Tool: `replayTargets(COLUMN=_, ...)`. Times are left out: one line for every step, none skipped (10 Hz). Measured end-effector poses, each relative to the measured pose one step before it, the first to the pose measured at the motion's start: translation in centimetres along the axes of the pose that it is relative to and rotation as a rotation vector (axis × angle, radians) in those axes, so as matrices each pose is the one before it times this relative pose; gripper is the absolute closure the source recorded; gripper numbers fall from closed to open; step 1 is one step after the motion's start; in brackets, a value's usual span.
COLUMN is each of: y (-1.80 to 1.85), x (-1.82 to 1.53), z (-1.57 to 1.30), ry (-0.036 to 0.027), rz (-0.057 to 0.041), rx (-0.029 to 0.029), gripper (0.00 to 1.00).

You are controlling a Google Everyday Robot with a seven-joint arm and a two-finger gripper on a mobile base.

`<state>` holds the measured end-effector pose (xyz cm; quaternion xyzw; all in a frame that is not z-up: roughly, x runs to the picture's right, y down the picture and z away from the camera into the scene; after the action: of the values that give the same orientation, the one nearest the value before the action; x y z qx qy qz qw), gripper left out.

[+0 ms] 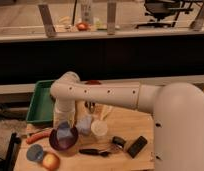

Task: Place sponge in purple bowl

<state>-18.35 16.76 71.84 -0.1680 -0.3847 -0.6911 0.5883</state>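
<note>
The purple bowl sits on the wooden table at the front left. The pale blue-lavender sponge is over the bowl's inside, at its far side. My gripper hangs from the white arm straight above the bowl, right at the sponge. I cannot tell whether the sponge rests in the bowl or is held.
A grey-blue cup and a white cup stand just right of the bowl. A green tray lies behind it. An orange carrot, a small blue dish and a round fruit lie at the left front. Black items lie at the right.
</note>
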Motion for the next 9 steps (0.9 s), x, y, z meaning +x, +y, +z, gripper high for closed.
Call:
replayTargets(y=0.002, x=-0.084, z=0.028, ry=-0.00281, rz=-0.00089, rx=-0.00182, gripper=0.99)
replayTargets(y=-0.003, x=-0.026, z=0.01, ry=-0.00107, rz=-0.00026, rx=-0.00068, gripper=0.99)
replayTargets(y=0.036, x=-0.04, z=0.027, ry=-0.00202, rz=-0.0008, rx=-0.00189, gripper=0.99)
replayTargets(y=0.013, x=-0.034, z=0.021, ry=-0.00163, rz=-0.00175, rx=-0.00121, gripper=0.99)
replayTargets(y=0.002, x=-0.009, z=-0.025, ry=-0.00035, rz=-0.00126, rx=-0.00015, gripper=0.99)
replayTargets(y=0.025, x=-0.004, z=-0.034, ry=-0.00018, rz=-0.0013, rx=-0.00039, gripper=0.99)
replayTargets(y=-0.002, x=0.005, z=-0.041, ry=-0.00009, rz=-0.00262, rx=0.00046, gripper=0.99)
replayTargets(y=-0.031, x=-0.012, z=-0.021, ry=-0.00045, rz=-0.00299, rx=0.00136, gripper=0.95)
replayTargets(y=0.006, x=-0.004, z=-0.012, ry=-0.00054, rz=-0.00049, rx=0.00284, gripper=0.89)
